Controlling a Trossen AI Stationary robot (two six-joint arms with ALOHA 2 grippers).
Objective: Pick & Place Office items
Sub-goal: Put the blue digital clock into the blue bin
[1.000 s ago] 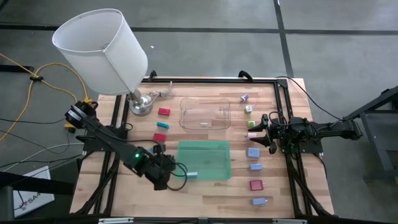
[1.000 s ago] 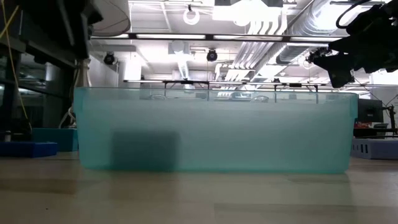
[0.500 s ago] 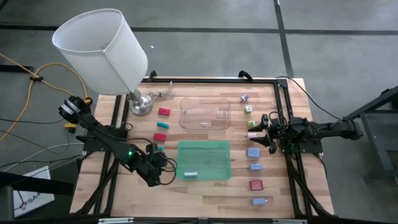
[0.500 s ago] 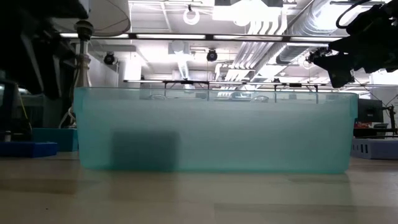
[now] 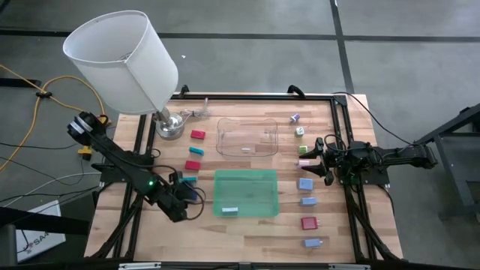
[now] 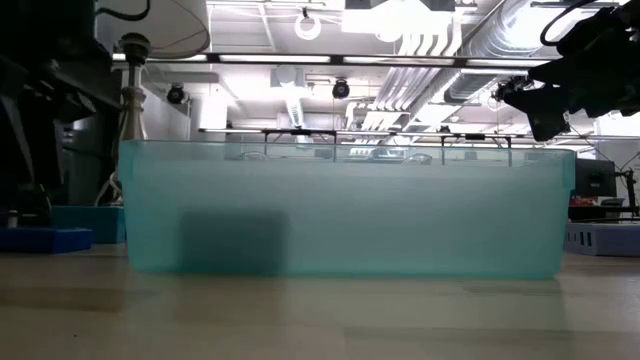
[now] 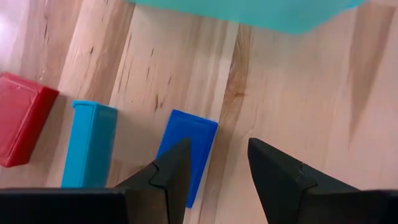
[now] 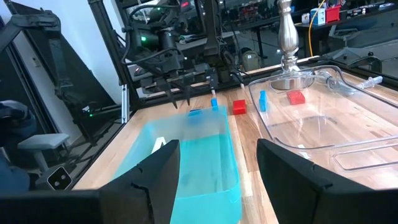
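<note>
Down at the bench's left side, the left hand hangs released and empty over a blue block, beside a teal block and a red block, just left of the green tray. One pale block lies inside that tray. Right of it, the right hand waits released near more blocks.

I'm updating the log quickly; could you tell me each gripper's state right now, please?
Left gripper: open, empty, above the blue block.
Right gripper: open, empty.
</note>
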